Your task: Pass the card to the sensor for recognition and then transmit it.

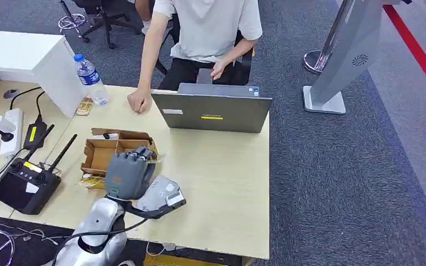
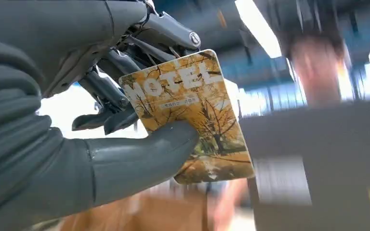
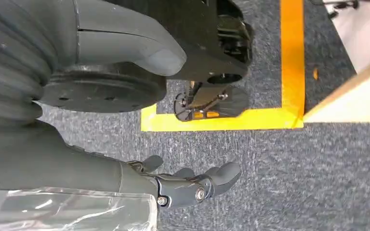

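My left hand hovers over the wooden table, just in front of a small cardboard box. In the left wrist view its thumb and dark fingers pinch a yellow card printed with "MOTEL" and autumn trees. The card's face is turned toward the camera, and the background behind it is blurred. My right hand hangs beside my body above grey carpet, fingers loosely apart and holding nothing.
A person sits behind a grey laptop, one hand resting on the table. A water bottle, a black remote controller and a power strip lie to the left. A grey stand rises from the carpet on the right.
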